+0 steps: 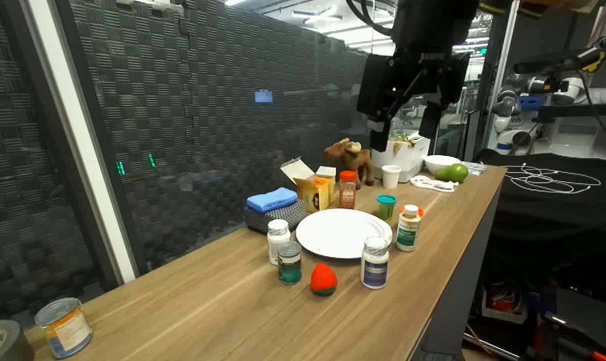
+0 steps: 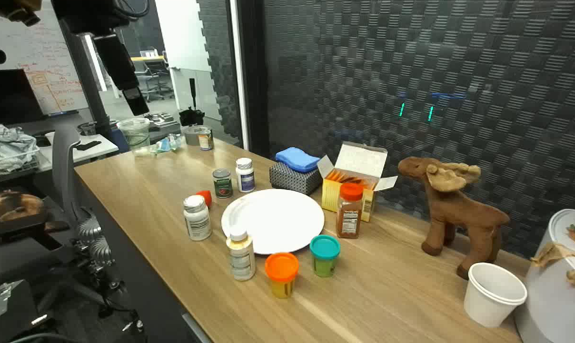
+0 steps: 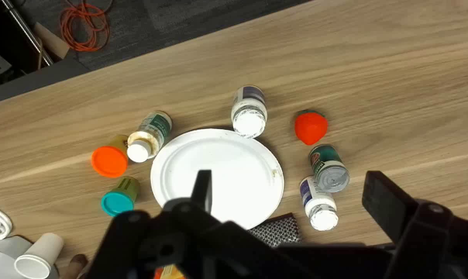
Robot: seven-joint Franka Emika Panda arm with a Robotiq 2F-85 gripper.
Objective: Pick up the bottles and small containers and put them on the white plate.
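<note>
The round white plate (image 1: 343, 233) lies on the wooden table, ringed by upright bottles and containers. Near its rim are a purple-labelled white bottle (image 1: 374, 271), a green-labelled bottle (image 1: 407, 238), another white bottle (image 2: 245, 175) and a small green can (image 2: 222, 183). Orange-lidded (image 2: 282, 274) and teal-lidded (image 2: 324, 259) containers stand close together, and a red-capped spice bottle (image 2: 349, 216) is beside the plate. A small red piece (image 3: 310, 128) sits by the green can. High above them, my gripper (image 3: 289, 183) hangs open with nothing between its fingers; in an exterior view one finger is hidden.
A blue block (image 1: 272, 199) rests on a dark woven box (image 2: 294, 178). Nearby are an opened yellow box (image 2: 332, 193) and a toy moose (image 2: 454, 205). Paper cups (image 2: 492, 295), a white bowl (image 1: 442, 164) and green fruit (image 1: 453, 173) lie farther along; a larger tin (image 1: 67, 331) stands opposite.
</note>
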